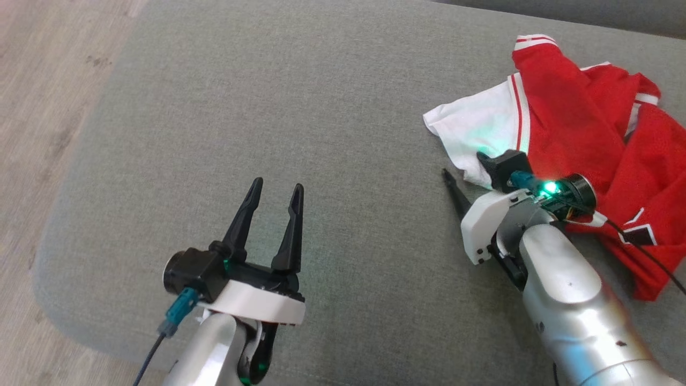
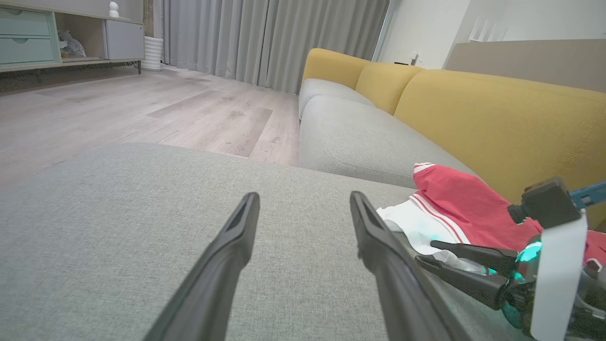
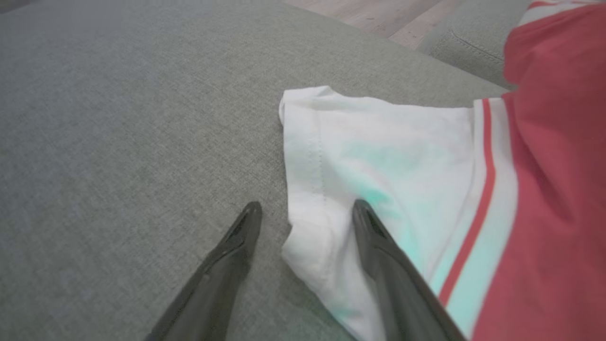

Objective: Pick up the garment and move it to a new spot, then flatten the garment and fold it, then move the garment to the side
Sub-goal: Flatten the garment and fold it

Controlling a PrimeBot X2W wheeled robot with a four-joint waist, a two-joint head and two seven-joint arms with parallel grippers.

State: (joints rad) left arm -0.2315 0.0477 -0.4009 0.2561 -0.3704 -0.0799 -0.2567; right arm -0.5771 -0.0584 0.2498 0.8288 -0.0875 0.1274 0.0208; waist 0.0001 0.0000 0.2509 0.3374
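The garment [image 1: 579,123] is a red jersey with a white sleeve [image 1: 477,126] and red-striped trim. It lies crumpled at the right of a grey cushion [image 1: 321,107]. My right gripper [image 1: 462,165] is open at the sleeve's near edge. In the right wrist view the right gripper [image 3: 307,206] straddles the sleeve hem [image 3: 307,156], with one finger over the grey fabric and the other over white cloth. My left gripper [image 1: 278,185] stands open and empty over bare cushion, well left of the garment. The left wrist view shows the left gripper [image 2: 304,196], the garment [image 2: 454,203] and the right gripper [image 2: 426,252].
Wooden floor [image 1: 48,107] runs along the cushion's left edge. Beyond the cushion stands a sofa with a yellow back [image 2: 497,118] and grey seat [image 2: 360,137]. A cabinet [image 2: 57,38] and curtains [image 2: 274,38] line the far wall.
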